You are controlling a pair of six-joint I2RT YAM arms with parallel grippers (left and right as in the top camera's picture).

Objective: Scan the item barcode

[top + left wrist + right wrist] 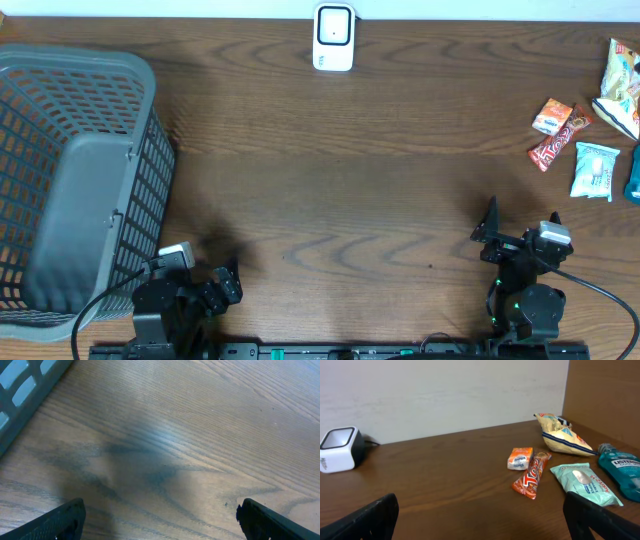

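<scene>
The white barcode scanner (333, 37) stands at the table's far edge in the middle, and it shows again at the left of the right wrist view (339, 450). Several items lie at the far right: a small orange packet (551, 116), a red candy bar (532, 475), a pale green wipes pack (583, 483), a snack bag (562, 436) and a teal bottle (622, 469). My right gripper (487, 235) is open near the front edge, well short of them. My left gripper (225, 283) is open over bare wood at the front left.
A large grey plastic basket (70, 180) fills the left side of the table, its corner (22, 395) close to my left gripper. A brown board (605, 390) stands behind the items on the right.
</scene>
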